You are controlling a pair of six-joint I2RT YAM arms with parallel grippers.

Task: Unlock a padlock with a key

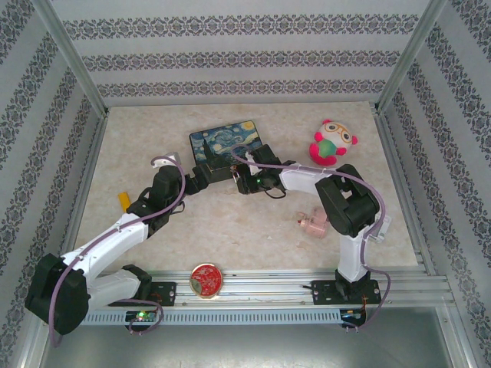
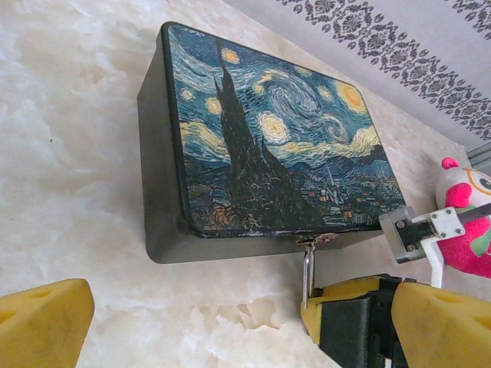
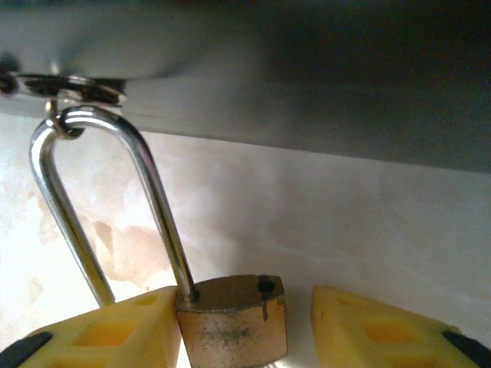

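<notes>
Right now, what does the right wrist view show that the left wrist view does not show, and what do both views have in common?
Only the right wrist view: the padlock, its brass body between the right arm's yellow fingers, against one finger and apart from the other.
Only the left wrist view: the Starry Night picture on the box lid, the pink plush toy and the patterned wall.
Both: the silvery shackle hooked on the box's hasp, the box's dark front wall and the marble table.
</notes>
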